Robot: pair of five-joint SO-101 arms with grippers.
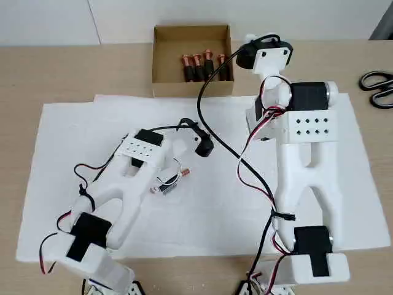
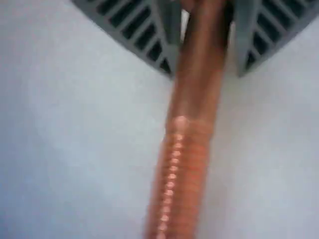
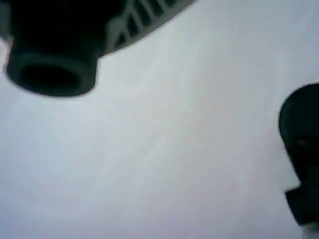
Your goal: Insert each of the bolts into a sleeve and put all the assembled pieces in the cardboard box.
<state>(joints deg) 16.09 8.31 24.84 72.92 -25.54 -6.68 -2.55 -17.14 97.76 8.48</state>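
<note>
bolt (image 2: pixel 185 149): glossy copper-toned metal, threaded | sleeve (image 3: pixel 50 67): matt black plastic | box (image 1: pixel 190 90): cardboard

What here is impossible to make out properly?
Left wrist view: the bolt runs off the frame edge, tip unseen.
Right wrist view: the sleeve is blurred, its bore too dark to see into.
Right wrist view: a dark shape is cut by the edge, unidentifiable.
High view: the scissors are cut by the right edge.

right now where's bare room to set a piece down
Bare: the white sheet left of the left arm, and the cardboard box's left half, beside the assembled pieces. Crowded: between the left gripper, holding a bolt, and the right arm, where a black cable crosses.
</note>
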